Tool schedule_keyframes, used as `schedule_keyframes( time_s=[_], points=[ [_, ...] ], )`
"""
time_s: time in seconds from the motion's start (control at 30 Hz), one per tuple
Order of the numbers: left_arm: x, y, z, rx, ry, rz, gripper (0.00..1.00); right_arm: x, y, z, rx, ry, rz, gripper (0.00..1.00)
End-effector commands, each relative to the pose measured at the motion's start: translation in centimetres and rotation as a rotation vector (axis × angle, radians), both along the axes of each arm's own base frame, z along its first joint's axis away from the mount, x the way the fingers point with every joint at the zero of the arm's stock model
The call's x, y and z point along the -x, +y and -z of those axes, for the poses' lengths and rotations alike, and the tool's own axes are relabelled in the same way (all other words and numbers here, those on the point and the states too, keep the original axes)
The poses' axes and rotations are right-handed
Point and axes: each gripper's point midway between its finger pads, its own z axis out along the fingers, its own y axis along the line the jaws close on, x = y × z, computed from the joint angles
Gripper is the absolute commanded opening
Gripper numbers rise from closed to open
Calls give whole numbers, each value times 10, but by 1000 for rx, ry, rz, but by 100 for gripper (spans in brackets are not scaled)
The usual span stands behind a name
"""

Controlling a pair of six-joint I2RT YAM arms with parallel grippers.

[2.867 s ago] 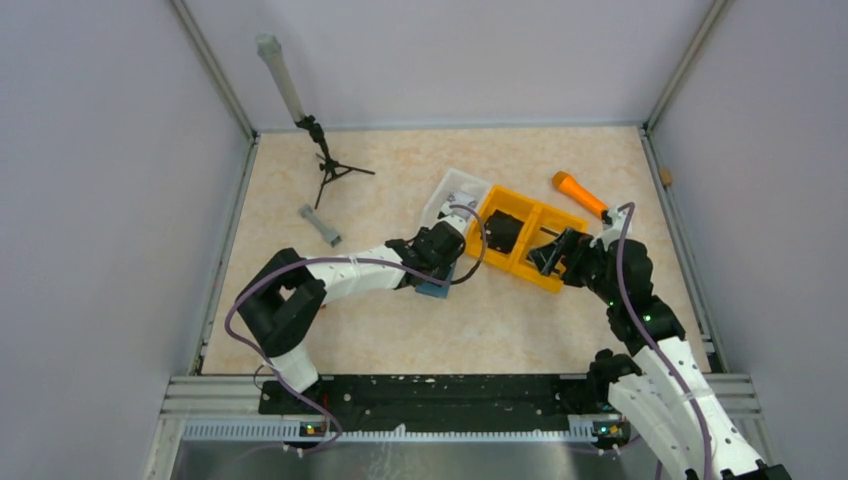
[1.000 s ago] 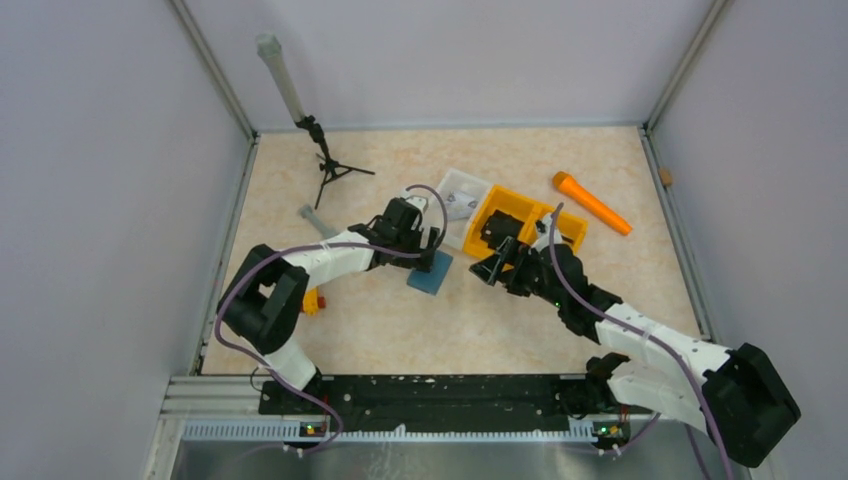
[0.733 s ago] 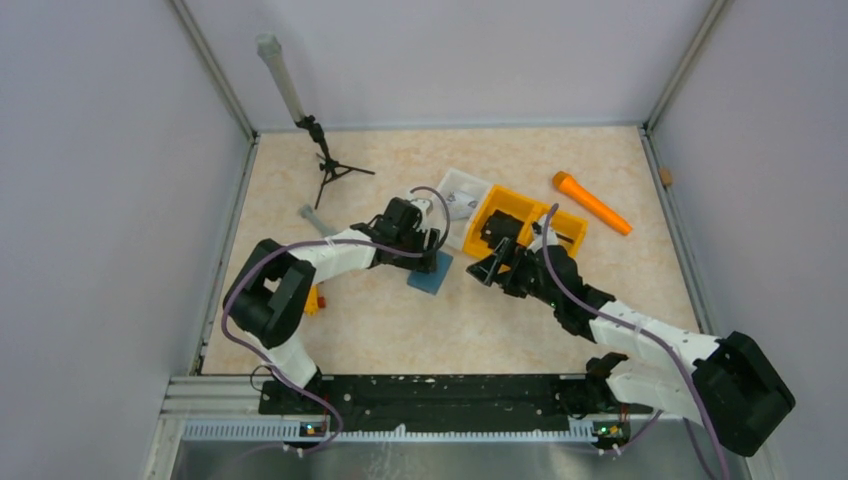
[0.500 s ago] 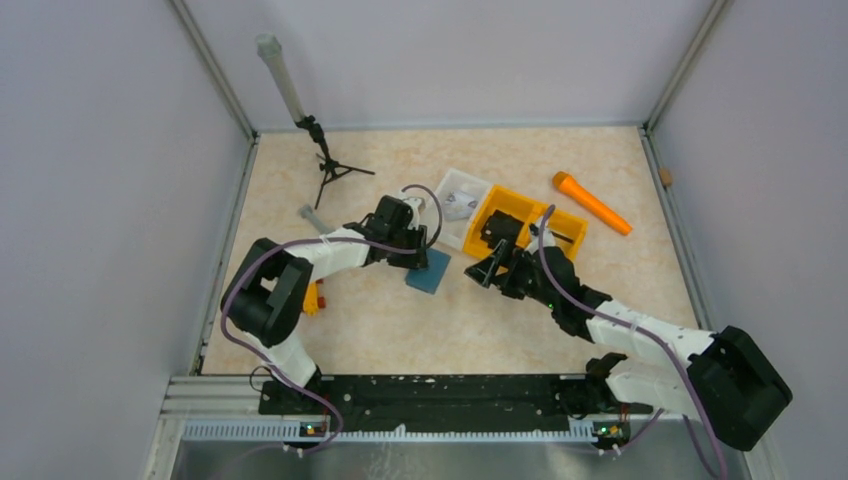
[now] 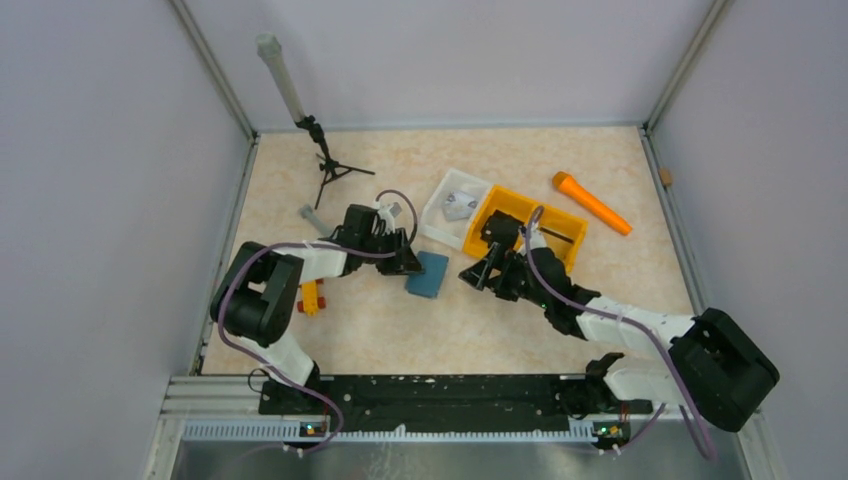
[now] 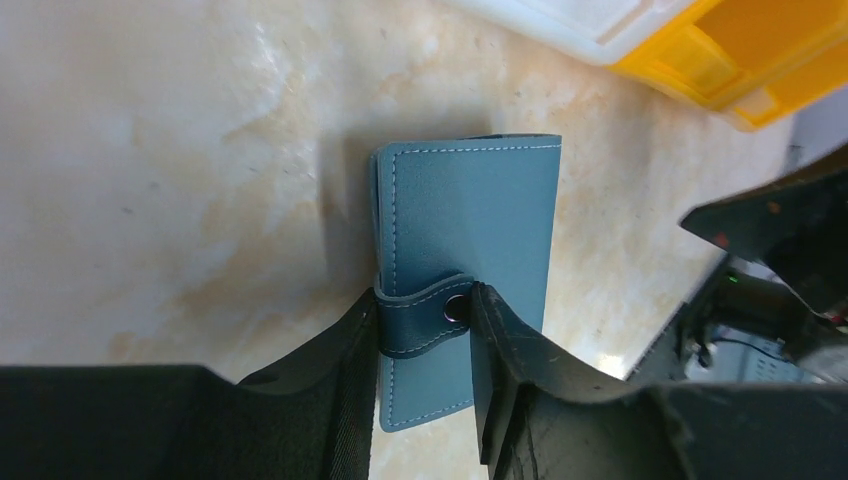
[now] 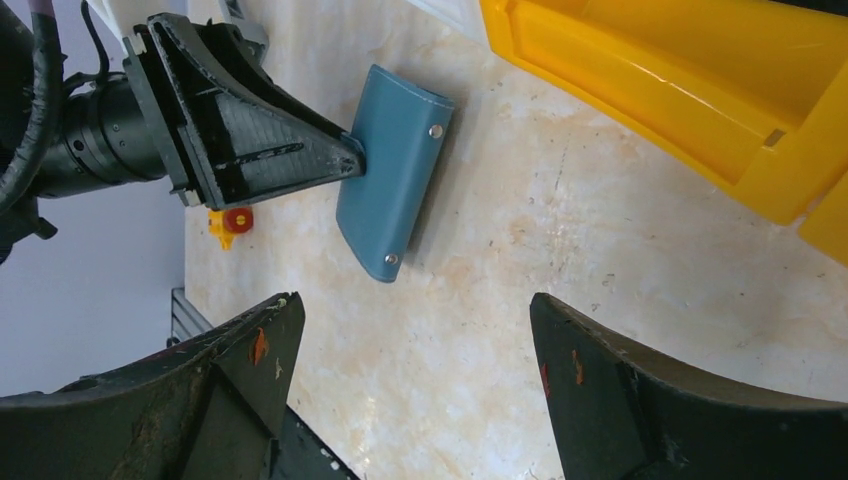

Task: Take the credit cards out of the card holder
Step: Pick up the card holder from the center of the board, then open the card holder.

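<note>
The teal-blue card holder (image 5: 429, 273) lies folded shut on the table, its strap snapped. In the left wrist view the card holder (image 6: 480, 210) points away from me and its strap (image 6: 420, 318) sits between my fingers. My left gripper (image 5: 404, 263) is at the holder's left edge, its jaws closed against both ends of the strap. My right gripper (image 5: 479, 276) is wide open and empty, just right of the holder, which shows ahead of it in the right wrist view (image 7: 395, 180). No cards show.
A yellow divided bin (image 5: 560, 222) and a white tray (image 5: 445, 193) stand behind the holder. An orange cylinder (image 5: 592, 202) lies at the back right. A black tripod (image 5: 325, 165), a grey piece (image 5: 312, 216) and a small yellow and red thing (image 5: 310, 297) are on the left.
My left gripper has turned almost in place, to the holder's left edge. My right gripper has come from the yellow bin leftward to the holder. The holder has barely moved.
</note>
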Motion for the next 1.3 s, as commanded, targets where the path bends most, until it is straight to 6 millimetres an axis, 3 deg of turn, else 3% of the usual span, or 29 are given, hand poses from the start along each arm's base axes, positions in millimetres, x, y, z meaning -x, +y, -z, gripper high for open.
schedule_keyframes(
  time_s=[0.0, 0.2, 0.47, 0.63, 0.77, 0.87, 0.97, 1.1, 1.27],
  points=[
    [9, -25, -55, 274, -77, 105, 27, -4, 22, -24, -73, -72, -60, 86],
    [22, -36, -83, 425, -109, 183, 26, -4, 46, -34, -88, -103, -130, 88],
    [27, -37, -88, 443, -127, 198, 27, -7, 60, -49, -140, -128, -154, 70],
    [29, -36, -91, 451, -131, 205, 28, -11, 62, -51, -134, -124, -151, 49],
    [30, -36, -91, 451, -138, 208, 31, -11, 64, -52, -133, -122, -156, 25],
    [30, -35, -92, 438, -157, 202, 38, -11, 61, -50, -111, -109, -148, 13],
    [29, -32, -92, 392, -191, 189, 58, -14, 55, -44, -57, -99, -122, 0],
    [25, -25, -84, 226, -264, 133, 74, -19, 43, -38, 33, -97, -88, 0],
    [20, -20, -82, 47, -376, 74, 75, -23, 35, -38, 117, -108, -53, 0]
  ],
)
